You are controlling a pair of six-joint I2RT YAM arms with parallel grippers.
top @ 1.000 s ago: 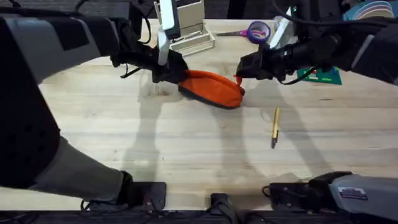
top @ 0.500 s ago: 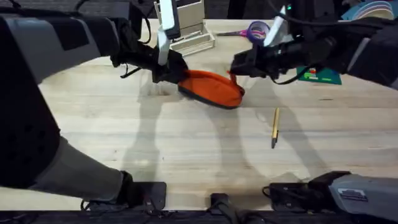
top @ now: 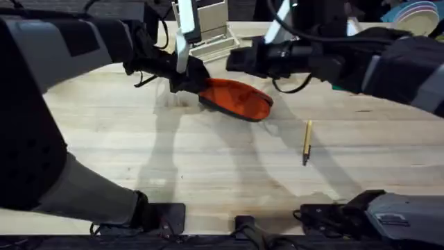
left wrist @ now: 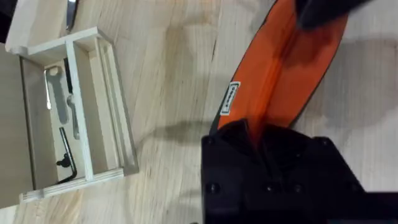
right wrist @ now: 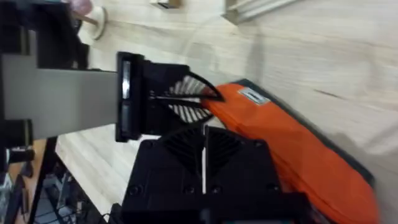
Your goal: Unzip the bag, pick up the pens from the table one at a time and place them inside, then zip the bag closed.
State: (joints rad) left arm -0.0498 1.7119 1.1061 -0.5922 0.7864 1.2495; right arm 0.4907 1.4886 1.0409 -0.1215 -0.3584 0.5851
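Observation:
The orange bag [top: 237,99] lies on the table [top: 208,160] at centre back, its long side running left to right. My left gripper [top: 191,80] is shut on the bag's left end, also seen up close on the bag [left wrist: 292,68]. My right gripper [top: 234,62] is shut with its tips in the air above the bag, close to the left gripper [right wrist: 155,93]; there is nothing between its fingers. The bag [right wrist: 298,149] stretches away beneath it. One yellowish pen [top: 306,141] lies alone to the bag's right front.
A wooden compartment box [top: 211,43] stands just behind the bag, and it [left wrist: 68,118] holds small metal tools. Plates [top: 416,12] sit at the far right back. The front half of the table is bare wood.
My right gripper has travelled up and left above the bag, from its right end to near its left end. The left gripper, the bag and the pen have stayed put.

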